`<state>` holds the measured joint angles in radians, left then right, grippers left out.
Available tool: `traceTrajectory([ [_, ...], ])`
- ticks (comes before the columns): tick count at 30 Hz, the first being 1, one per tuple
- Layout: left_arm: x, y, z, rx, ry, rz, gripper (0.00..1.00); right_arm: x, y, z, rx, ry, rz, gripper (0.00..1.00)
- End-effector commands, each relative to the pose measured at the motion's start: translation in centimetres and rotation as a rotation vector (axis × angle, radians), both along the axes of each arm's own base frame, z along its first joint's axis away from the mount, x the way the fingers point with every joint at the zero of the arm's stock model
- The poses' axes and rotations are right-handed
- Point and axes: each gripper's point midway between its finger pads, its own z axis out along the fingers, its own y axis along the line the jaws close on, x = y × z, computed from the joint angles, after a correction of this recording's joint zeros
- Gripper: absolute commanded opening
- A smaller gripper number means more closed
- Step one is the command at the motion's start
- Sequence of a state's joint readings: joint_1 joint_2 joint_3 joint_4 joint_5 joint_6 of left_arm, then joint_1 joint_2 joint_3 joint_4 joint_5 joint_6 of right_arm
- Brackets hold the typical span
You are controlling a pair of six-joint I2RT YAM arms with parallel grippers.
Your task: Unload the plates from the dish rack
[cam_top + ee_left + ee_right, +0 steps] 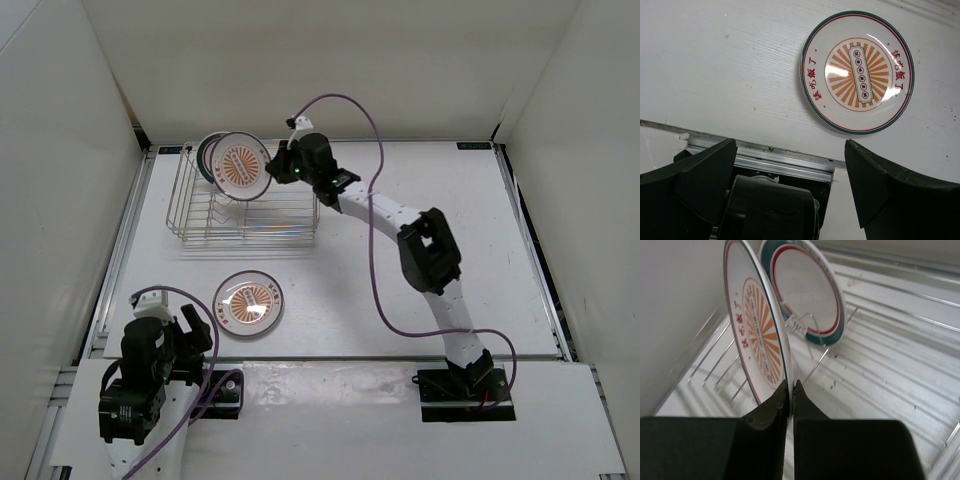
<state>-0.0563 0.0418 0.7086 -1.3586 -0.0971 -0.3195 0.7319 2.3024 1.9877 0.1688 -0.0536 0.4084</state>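
The silver wire dish rack stands at the table's back left. An orange sunburst plate stands on edge over its back end, and my right gripper is shut on that plate's rim. The teal-rimmed plate stands upright behind it between the tines, also in the right wrist view. A second sunburst plate lies flat on the table in front of the rack, also in the left wrist view. My left gripper is open and empty near the table's front left edge.
White walls enclose the table on three sides. The rack's wire floor and tines lie under the held plate. A metal rail runs along the table's near edge, below the left gripper. A purple cable loops over the right arm.
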Motion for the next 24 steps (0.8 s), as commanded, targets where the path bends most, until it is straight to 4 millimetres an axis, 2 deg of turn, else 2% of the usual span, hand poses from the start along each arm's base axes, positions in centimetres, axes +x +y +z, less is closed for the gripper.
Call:
traceTrajectory([
  [1, -2.3, 0.4, -1.5, 0.019, 0.147, 0.013, 1.0, -4.6, -2.4, 13.5, 0.215, -0.105, 0.136, 0.0],
  [2, -2.3, 0.5, -0.8, 0.021, 0.134, 0.012, 1.0, -5.1, -2.9, 13.5, 0.206, -0.102, 0.16, 0.0],
  [3, -2.2, 0.5, -0.7, 0.024, 0.169, 0.01, 1.0, -5.8, -3.5, 11.0, 0.166, -0.04, 0.176, 0.0],
  [4, -2.2, 0.5, -0.3, 0.032, 0.17, 0.005, 1.0, -7.8, -4.6, 14.2, 0.192, -0.074, 0.213, 0.0],
  [6, -2.0, 0.2, 0.0, 0.028, 0.213, -0.014, 1.0, -9.2, -5.8, 10.5, 0.154, 0.006, 0.207, 0.0],
  [7, -1.9, 0.1, 0.3, 0.032, 0.216, -0.026, 1.0, -11.1, -6.5, 11.3, 0.161, 0.013, 0.244, 0.0],
  [8, -1.7, 0.0, 0.4, 0.032, 0.233, -0.038, 1.0, -12.6, -6.9, 9.6, 0.122, 0.102, 0.286, 0.0],
  [10, -1.5, -0.1, 0.4, 0.033, 0.266, -0.049, 1.0, -14.7, -7.3, 8.9, 0.095, 0.176, 0.345, 0.0],
  [11, -1.2, -0.3, 0.7, 0.028, 0.274, -0.063, 1.0, -17.2, -7.5, 7.8, 0.066, 0.262, 0.446, 0.0],
  [14, -0.5, -0.5, 1.2, 0.028, 0.287, -0.075, 1.0, -20.6, -9.0, 4.5, -0.013, 0.441, 0.479, 0.0],
  [15, -0.1, -0.6, 1.9, 0.027, 0.264, -0.076, 1.0, -21.6, -9.4, 2.7, -0.027, 0.481, 0.483, 0.0],
  [16, 0.2, -0.6, 2.4, 0.023, 0.243, -0.075, 1.0, -22.4, -9.8, 3.1, -0.016, 0.483, 0.484, 0.0],
  [17, 0.6, -1.0, 3.0, 0.01, 0.215, -0.091, 1.0, -23.1, -10.1, 1.6, -0.027, 0.523, 0.477, 0.0],
  [18, 2.3, -1.2, 4.2, 0.005, 0.126, -0.099, 1.0, -23.7, -10.5, 0.3, -0.037, 0.558, 0.469, 0.0],
  [19, 2.9, -1.5, 4.7, -0.005, 0.088, -0.107, 1.0, -24.1, -10.8, 0.1, -0.035, 0.577, 0.464, 0.0],
  [20, 3.8, -1.7, 5.5, -0.02, 0.039, -0.105, 1.0, -24.9, -10.7, -1.0, -0.049, 0.607, 0.465, 0.0],
  [21, 4.5, -1.9, 6.1, -0.04, 0.014, -0.092, 1.0, -25.0, -10.6, -1.3, -0.047, 0.607, 0.467, 0.0],
  [22, 4.9, -2.3, 6.6, -0.067, -0.002, -0.092, 1.0, -25.2, -10.2, -2.6, -0.062, 0.644, 0.462, 0.0],
  [24, 5.4, -3.0, 6.3, -0.101, 0.039, -0.106, 1.0, -25.4, -9.5, -3.9, -0.093, 0.687, 0.437, 0.0],
])
